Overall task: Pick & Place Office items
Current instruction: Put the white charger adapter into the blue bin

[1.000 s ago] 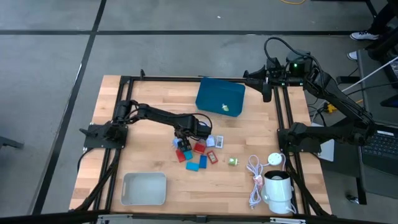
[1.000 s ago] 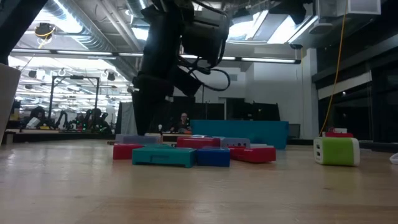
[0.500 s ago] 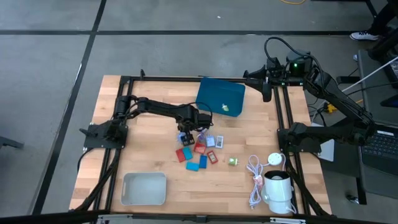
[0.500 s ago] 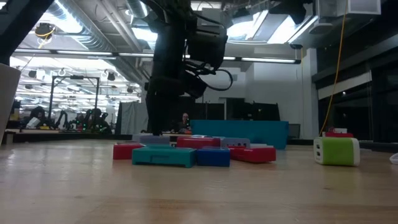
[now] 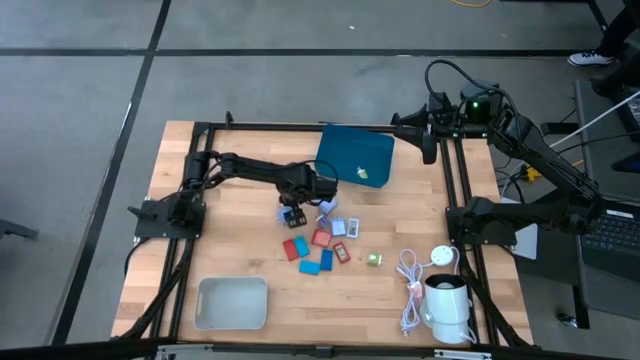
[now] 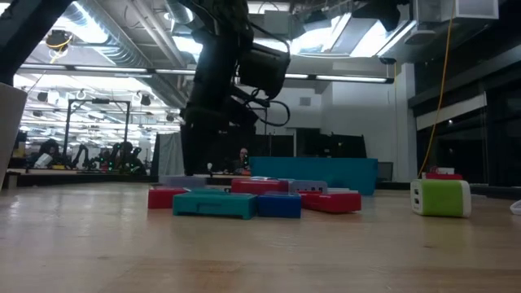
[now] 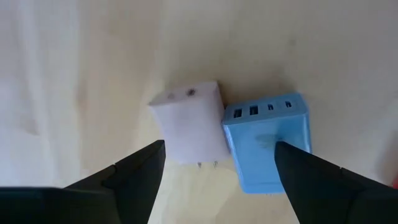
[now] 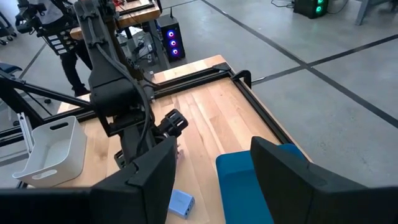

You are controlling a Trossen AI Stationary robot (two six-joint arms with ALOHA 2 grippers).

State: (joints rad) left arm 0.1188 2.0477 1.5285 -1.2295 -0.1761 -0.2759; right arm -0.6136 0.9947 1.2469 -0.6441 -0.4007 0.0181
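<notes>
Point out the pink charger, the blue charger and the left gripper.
pink charger point(image 7: 189, 121), left wrist view, middle of its top face
blue charger point(image 7: 268, 143), left wrist view, middle of its top face
left gripper point(image 7: 217, 165), left wrist view, midway between its open fingertips

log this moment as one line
left gripper: fingers open above pale pink piece beside blue piece | right gripper: open, parked by teal bin

No legible text, label, brand, number or sign in any view. The pale charger block and the blue charger block show only port slots, no printing. The teal box carries a small mark, too small to read.
</notes>
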